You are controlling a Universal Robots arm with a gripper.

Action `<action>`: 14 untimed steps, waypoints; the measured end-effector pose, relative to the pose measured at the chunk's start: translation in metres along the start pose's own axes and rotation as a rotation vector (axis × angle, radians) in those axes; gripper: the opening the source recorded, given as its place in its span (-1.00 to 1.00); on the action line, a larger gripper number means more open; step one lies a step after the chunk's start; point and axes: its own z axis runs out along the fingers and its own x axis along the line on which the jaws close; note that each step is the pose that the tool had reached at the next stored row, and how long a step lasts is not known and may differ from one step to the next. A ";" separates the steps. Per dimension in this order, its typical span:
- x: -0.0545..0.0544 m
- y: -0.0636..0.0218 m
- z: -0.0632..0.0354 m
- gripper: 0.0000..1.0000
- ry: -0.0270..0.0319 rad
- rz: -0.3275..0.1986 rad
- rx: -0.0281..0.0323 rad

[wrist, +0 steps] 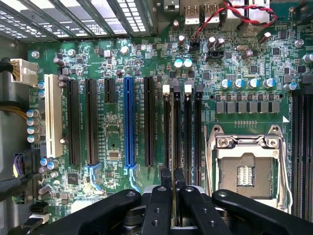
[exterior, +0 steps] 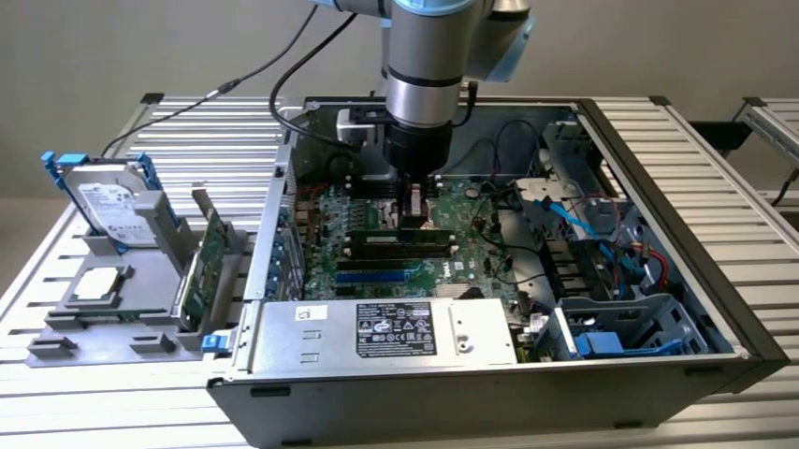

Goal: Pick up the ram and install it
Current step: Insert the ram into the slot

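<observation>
- Nearest in the exterior view, a labelled power supply (exterior: 387,332) lies along the front of the open computer case (exterior: 500,407), which rests on the slatted worktop (exterior: 75,412).
- On the exterior view's left, beside the case, a grey holder (exterior: 125,313) carries a processor (exterior: 103,281), an upright green expansion card (exterior: 206,257) and, farther back, a standing hard drive (exterior: 110,201).
- Deeper in the case, the end effector (exterior: 418,215) reaches down over the motherboard (wrist: 117,142).
- Its fingers (wrist: 156,205) are narrow, clamped on the ram (wrist: 172,191), a thin edge-on strip between them.
- The ram lines up with the black memory slots (wrist: 188,132), beside the CPU socket (wrist: 247,169); whether it touches a slot, I cannot tell.
</observation>
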 end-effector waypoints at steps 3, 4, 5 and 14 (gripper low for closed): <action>0.000 -0.0003 0.0000 -0.74 0.0003 0.000 0.0001; 0.000 -0.0004 0.0001 -0.74 0.0002 0.000 0.0001; 0.000 -0.0005 0.0001 -0.74 0.0002 0.000 0.0001; 0.000 -0.0007 0.0002 -0.74 0.0027 0.000 0.0002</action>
